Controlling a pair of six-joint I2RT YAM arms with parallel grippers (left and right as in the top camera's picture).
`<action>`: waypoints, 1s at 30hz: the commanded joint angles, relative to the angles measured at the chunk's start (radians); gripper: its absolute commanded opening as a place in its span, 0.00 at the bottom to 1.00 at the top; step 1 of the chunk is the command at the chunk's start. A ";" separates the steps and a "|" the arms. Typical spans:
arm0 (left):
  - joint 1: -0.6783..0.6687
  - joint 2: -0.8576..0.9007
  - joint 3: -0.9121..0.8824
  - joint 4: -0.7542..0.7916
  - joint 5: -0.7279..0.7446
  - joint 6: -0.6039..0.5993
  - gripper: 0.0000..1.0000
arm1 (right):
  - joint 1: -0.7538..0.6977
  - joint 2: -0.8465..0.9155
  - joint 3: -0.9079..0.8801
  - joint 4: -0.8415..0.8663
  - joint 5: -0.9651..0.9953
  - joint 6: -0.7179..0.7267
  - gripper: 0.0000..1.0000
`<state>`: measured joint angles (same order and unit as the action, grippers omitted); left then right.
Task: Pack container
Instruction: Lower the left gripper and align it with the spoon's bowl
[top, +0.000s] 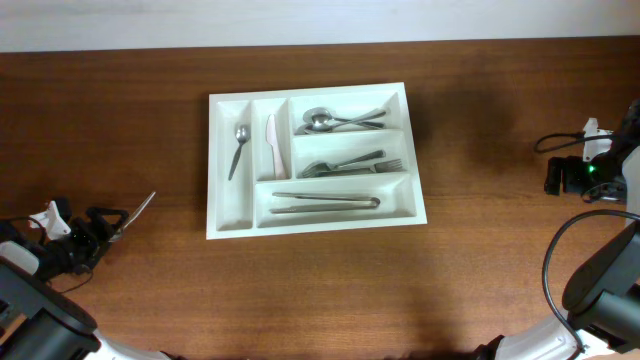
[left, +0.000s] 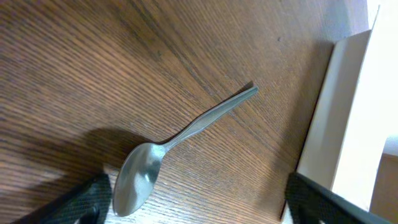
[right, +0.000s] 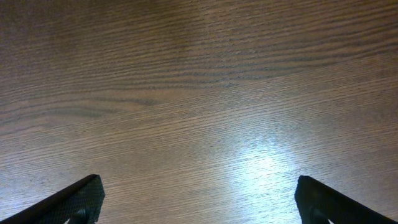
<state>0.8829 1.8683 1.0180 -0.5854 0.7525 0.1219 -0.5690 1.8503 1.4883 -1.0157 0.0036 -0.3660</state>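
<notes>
The white container (top: 215, 170) stands mid-table; its side wall (left: 339, 118) shows at the right of the left wrist view. It holds a spoon (top: 238, 150), a white knife (top: 271, 147), spoons (top: 335, 120), forks (top: 350, 165) and long tongs (top: 325, 201). A loose metal spoon (left: 186, 132) lies on the wood left of the container, also in the overhead view (top: 138, 210). My left gripper (left: 199, 200) is open around its bowl, which sits close to the left finger; I see no grip. My right gripper (right: 199, 200) is open over bare wood at the far right (top: 560, 178).
The dark wooden table (top: 480, 260) carries everything. Cables loop by the right arm (top: 560, 265) at the right edge. The left arm's body (top: 40, 300) fills the lower left corner.
</notes>
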 joint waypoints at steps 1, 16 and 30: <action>0.002 0.016 -0.003 -0.002 -0.009 -0.001 0.82 | -0.001 -0.011 0.001 0.003 0.008 0.007 0.99; 0.001 0.016 -0.003 -0.002 -0.016 -0.001 0.70 | -0.001 -0.011 0.001 0.003 0.008 0.007 0.99; 0.002 0.016 -0.003 -0.002 -0.016 -0.002 0.55 | -0.001 -0.011 0.001 0.003 0.008 0.007 0.99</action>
<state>0.8829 1.8687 1.0180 -0.5861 0.7399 0.1123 -0.5690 1.8503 1.4883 -1.0157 0.0036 -0.3664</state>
